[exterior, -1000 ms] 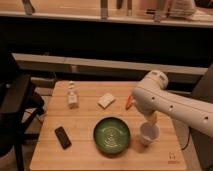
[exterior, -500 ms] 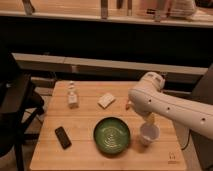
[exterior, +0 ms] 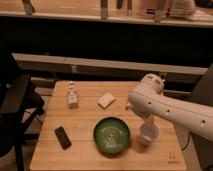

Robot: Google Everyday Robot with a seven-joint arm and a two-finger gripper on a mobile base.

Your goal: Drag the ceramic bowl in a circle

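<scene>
The ceramic bowl is wide, shallow and glossy green with pale rings inside. It sits on the wooden table near the front, at the middle. My white arm reaches in from the right. My gripper is mostly hidden under the arm; it hangs just over the small white cup, right of the bowl and apart from it.
A black phone lies front left. A small bottle and a pale flat block stand at the back. A black chair is at the table's left, and a dark counter runs behind.
My arm has shifted slightly left and down, toward the cup. The bowl and the other things have not moved.
</scene>
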